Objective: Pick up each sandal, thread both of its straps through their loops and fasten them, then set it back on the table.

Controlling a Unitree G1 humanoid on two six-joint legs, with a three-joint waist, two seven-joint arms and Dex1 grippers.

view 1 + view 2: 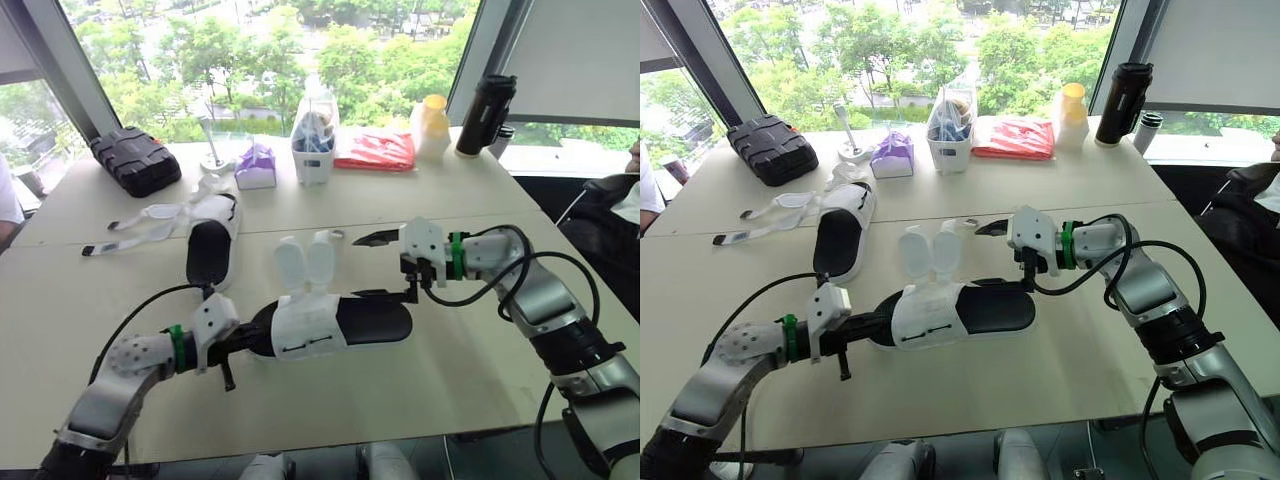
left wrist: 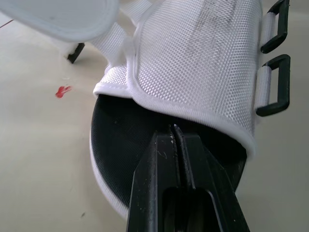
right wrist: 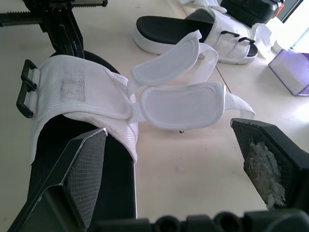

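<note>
— Where's the sandal?
— On the table, lying sideways. The left gripper is shut, poking one end. The right gripper is wide open, empty, nearest the loose straps.

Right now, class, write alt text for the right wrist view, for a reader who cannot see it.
The right gripper, open, faces a white sandal whose two padded straps splay unfastened on the table. A second sandal lies beyond.

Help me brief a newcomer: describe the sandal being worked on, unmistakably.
Two white sandals lie on the beige table. Take the nearer one, crosswise between the left gripper and right gripper, its two rounded straps standing up; the far sandal trails its straps flat.
</note>
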